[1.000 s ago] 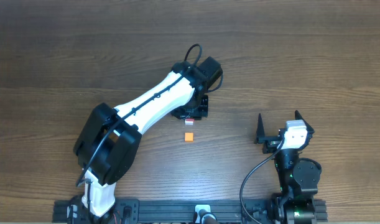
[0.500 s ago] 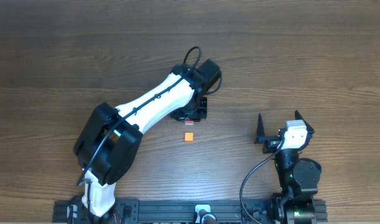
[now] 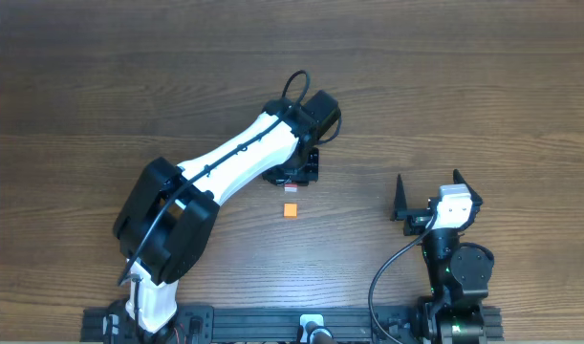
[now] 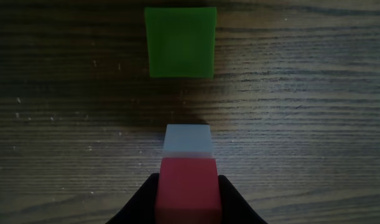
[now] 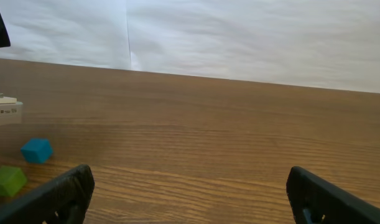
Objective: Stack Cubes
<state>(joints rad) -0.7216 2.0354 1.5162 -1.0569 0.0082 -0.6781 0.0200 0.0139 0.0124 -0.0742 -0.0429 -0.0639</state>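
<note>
- The left claw (image 4: pixel 187 182) is closed on a red cube (image 4: pixel 186 198). Its two dark fingers (image 4: pixel 139 209) press against the cube's opposite sides.
- Just ahead of the red cube lies a pale cube (image 4: pixel 188 139), greyish blue in this light. The two look edge to edge, but I cannot tell whether they touch or whether the red one hangs above it.
- Farther on along the same line a green cube (image 4: pixel 180 42) sits flat on the wooden table (image 3: pixel 81 76), apart from the pale one.
- From above, the left arm (image 3: pixel 234 153) reaches across to mid-table. A sliver of red peeks out under its claw (image 3: pixel 296 178).
- An orange cube (image 3: pixel 290 211) lies near that claw, on the side toward the arm bases. It touches nothing.
- The right claw (image 3: pixel 428 196) is well off to the right, close to its base. Its fingers are spread wide and hold nothing.
- The right wrist view looks low across the table. It picks up a bright blue cube (image 5: pixel 36 150) and the green one (image 5: pixel 7 180) near each other, not touching.
</note>
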